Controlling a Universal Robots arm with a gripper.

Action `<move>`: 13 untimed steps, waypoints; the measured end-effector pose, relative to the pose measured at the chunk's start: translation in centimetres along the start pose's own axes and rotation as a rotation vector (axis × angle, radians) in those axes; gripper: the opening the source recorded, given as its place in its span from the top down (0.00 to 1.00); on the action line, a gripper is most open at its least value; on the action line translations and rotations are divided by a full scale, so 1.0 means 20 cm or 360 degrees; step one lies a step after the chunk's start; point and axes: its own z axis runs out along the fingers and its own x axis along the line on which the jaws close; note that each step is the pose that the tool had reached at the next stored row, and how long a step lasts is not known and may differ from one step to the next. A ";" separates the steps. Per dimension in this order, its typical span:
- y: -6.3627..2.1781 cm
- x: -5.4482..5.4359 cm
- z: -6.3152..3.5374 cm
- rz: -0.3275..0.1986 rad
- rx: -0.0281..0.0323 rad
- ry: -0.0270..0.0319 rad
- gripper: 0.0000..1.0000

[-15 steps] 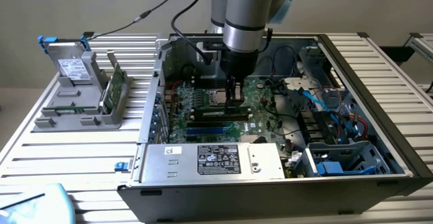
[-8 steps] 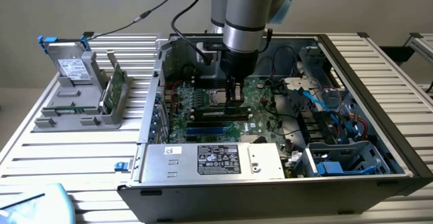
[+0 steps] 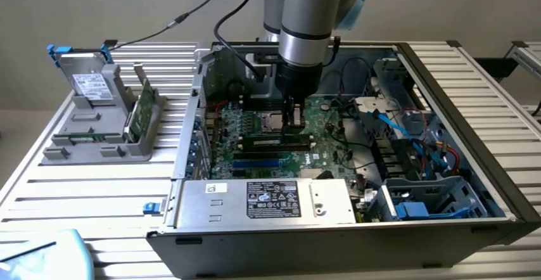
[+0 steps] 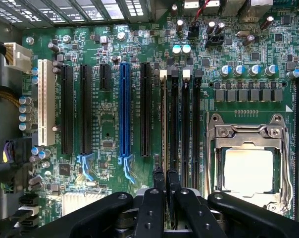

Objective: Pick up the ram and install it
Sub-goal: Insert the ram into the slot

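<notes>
- Gripper (image 4: 165,179): the two black fingers (image 4: 158,184) are closed on the thin top edge of the ram (image 4: 164,124), with almost no gap left between them.
- In the wrist view the ram is seen edge-on, as a narrow pale strip. It runs away from the fingertips in line with the memory slots (image 4: 185,124), as the one nearest the long black card slot (image 4: 145,109).
- Whether the ram is fully seated cannot be told. Its chips and lower edge are hidden, and the near end is covered by the fingers.
- In the exterior view the gripper (image 3: 292,123) reaches straight down into the open computer case (image 3: 507,185), onto the green main board (image 3: 325,128). The ram itself is hard to make out there.
- Beside the memory slots lies the processor socket (image 4: 248,171), its far edge in view.
- On the other side stand a blue slot (image 4: 124,114) and a white slot (image 4: 43,101).
- At the exterior view's left, a grey rack (image 3: 101,144) on the slatted table (image 3: 93,191) holds upright green boards (image 3: 146,102), well apart from the case. Their detail is unclear.
</notes>
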 end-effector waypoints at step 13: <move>0.000 0.00 -0.002 0.0000 0.00000 0.00028 0.86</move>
